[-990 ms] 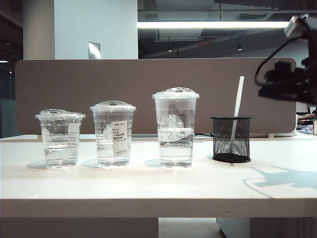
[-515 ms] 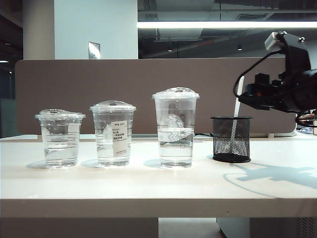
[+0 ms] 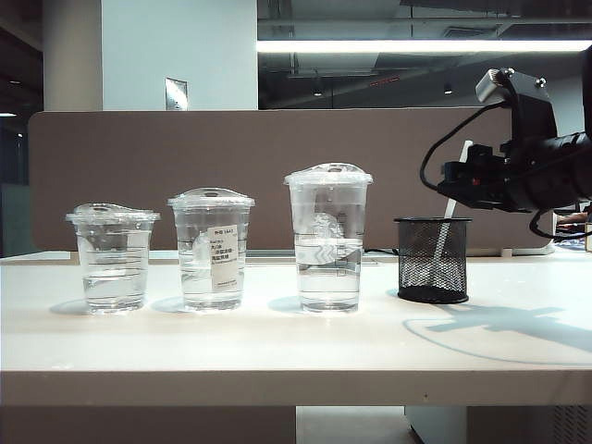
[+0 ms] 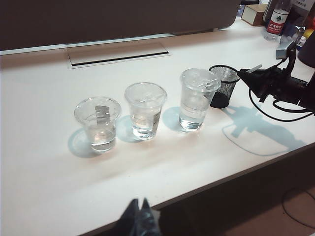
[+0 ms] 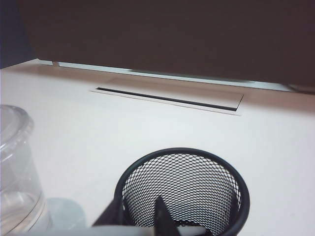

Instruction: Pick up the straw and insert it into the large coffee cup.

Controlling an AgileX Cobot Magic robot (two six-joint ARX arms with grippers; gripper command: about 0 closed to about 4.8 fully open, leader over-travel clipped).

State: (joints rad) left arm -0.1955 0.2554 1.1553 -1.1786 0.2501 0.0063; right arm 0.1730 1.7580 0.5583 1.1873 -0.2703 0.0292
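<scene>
we saw three lidded clear cups in a row along the bench (image 3: 277,351), each part full of clear liquid, with the large coffee cup (image 3: 328,238) nearest a black mesh pen holder (image 3: 432,260) toward the bench's right end. the straw (image 3: 451,215) stood tilted inside that holder, its middle hidden behind the right claw (image 3: 450,181). that claw hung level just above the holder's rim, right at the straw; its fingers looked narrowed, but we could not tell whether they gripped the straw. in the right wrist view the dark fingertips (image 5: 162,212) sat over the holder's mouth. the left claw (image 4: 139,220) hung off the bench's near edge, well apart from the cups, its fingers pressed together
</scene>
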